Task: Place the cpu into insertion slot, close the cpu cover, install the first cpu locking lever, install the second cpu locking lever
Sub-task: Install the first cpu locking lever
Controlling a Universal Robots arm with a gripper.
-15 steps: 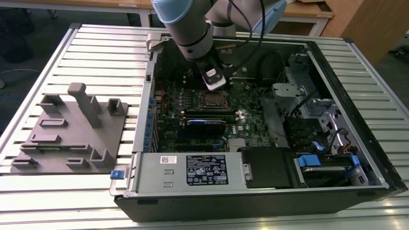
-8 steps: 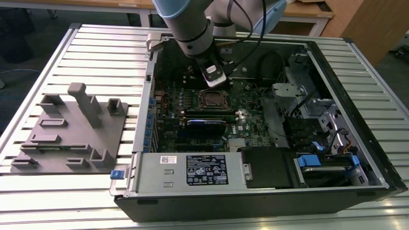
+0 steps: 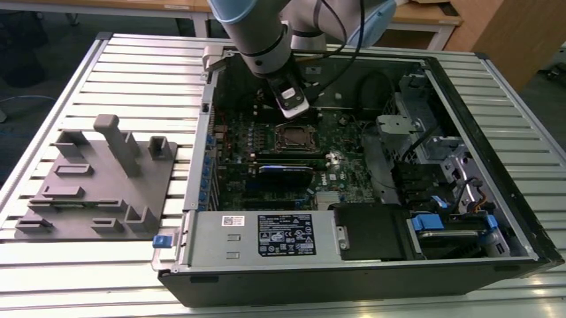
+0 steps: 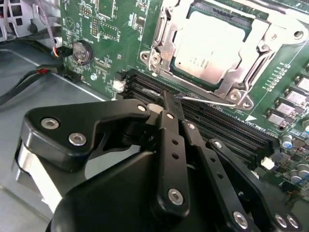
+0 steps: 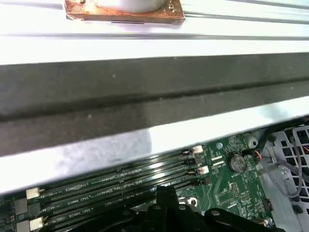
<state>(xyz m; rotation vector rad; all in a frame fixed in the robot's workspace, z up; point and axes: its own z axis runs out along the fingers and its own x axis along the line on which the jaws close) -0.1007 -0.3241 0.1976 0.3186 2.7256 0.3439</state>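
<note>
Cpu point(image 4: 207, 48) lies under the closed cover point(image 4: 268, 35); gripper point(image 4: 166, 99), jaws together, sits just beside a locking lever point(image 4: 212, 100) that might slip and spring free.

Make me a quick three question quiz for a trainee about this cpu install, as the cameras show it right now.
1. True or false: the cpu sits in the insertion slot.
2. The cpu cover is: A standing upright, B lying flat around the cpu, C taken away.
3. Which thin metal part lies right by the tip of the end effector in the second wrist view?
Key: 1 true. 2 B. 3 a locking lever.
</note>
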